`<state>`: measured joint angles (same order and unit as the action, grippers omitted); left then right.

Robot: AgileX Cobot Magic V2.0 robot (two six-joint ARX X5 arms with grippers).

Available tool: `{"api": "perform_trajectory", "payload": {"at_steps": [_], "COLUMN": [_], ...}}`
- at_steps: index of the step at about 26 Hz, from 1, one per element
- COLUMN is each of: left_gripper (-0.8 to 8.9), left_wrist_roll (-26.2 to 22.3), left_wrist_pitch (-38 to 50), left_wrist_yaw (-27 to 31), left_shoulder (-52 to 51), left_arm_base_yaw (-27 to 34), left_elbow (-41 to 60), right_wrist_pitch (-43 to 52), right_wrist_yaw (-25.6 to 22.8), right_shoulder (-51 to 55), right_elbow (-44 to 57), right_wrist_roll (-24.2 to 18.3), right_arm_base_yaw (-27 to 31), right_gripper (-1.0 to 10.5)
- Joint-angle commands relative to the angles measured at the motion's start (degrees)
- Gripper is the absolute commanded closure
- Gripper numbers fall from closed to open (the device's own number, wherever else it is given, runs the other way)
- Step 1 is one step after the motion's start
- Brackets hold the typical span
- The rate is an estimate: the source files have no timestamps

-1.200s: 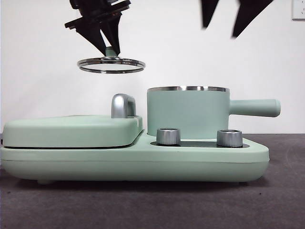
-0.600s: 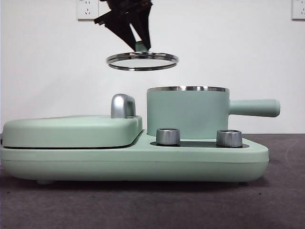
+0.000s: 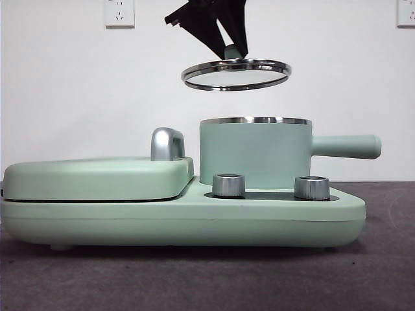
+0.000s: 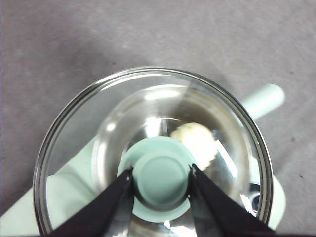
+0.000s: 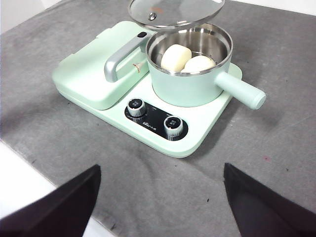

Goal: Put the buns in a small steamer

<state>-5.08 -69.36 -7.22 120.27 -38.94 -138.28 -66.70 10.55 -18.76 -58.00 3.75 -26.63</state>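
**Lid in the air, two buns in the pot**

Biggest thing out there is the grey table [image 5: 276, 64], and planted on it is one mint-green cooker base [image 3: 194, 220], taking up most of the front view. On one half of that base sits the flat griddle lid [image 3: 97, 178] with its single chrome handle [image 3: 167, 144]; on the other half stands the small steamer [image 3: 256, 154], steel rim up top, long green handle [image 3: 347, 146] pointing away from the griddle side. The pot is uncovered, nothing blocking its mouth.

Above it hangs the glass lid [image 3: 235, 74], one steel ring around clear glass, tilted a touch, clear of the rim and hanging a little toward the griddle side of the pot's mouth. The left gripper [image 4: 162, 177] is pinching the lid's green knob [image 4: 162, 180] between its two black jaws, and that same gripper shows in the front view coming down from the top edge.

Count the buns: two. In the right wrist view the smooth bun [image 5: 176, 57] and the second bun [image 5: 199, 63] lie side by side, touching, inside the steamer. Through the glass, the left wrist view catches a ridged bun [image 4: 197, 143].

Two steel dials [image 3: 229, 184] stand at the base's front edge, just before the pot.

The right gripper [image 5: 158, 202] hovers well back over the table, jaws spread wide, gripping nothing.
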Motion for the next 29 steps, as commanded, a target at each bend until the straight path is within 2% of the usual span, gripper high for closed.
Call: {"api": "perform_trajectory", "payload": {"at_steps": [1,2,3,7,10,29], "left_gripper": [7.42,7.99,8.09,8.09,8.09,8.09], "left_wrist_roll": [-0.2,-0.8,-1.4,-2.1,-2.4,-3.3], "left_wrist_pitch": [1.0,0.6,0.2,0.2,0.4,2.4], "left_wrist_yaw": [-0.1,-0.1,-0.1,-0.3,-2.9,-3.5], "left_shoulder": [-0.2,-0.2,0.0,0.8,2.2,7.1], "left_arm_base_yaw": [-1.2,-1.5,-1.7,-1.8,-1.8,-2.1], "left_elbow": [-2.2,-2.2,-2.2,-2.0,-2.0,-2.0], "right_wrist_pitch": [0.6,0.5,0.5,0.5,0.6,0.3], "right_wrist_yaw": [0.1,0.1,0.1,0.1,0.1,0.0], "right_shoulder": [-0.1,-0.1,-0.1,-0.1,-0.1,-0.1], "right_elbow": [-0.4,-0.4,-0.4,-0.4,-0.4,-0.4], "right_wrist_roll": [0.8,0.8,0.8,0.8,0.8,0.8], "right_arm_base_yaw": [-0.4,-0.4,-0.4,-0.4,-0.4,-0.4], "right_gripper": [5.5,5.5,5.5,5.5,5.5,5.5]}}
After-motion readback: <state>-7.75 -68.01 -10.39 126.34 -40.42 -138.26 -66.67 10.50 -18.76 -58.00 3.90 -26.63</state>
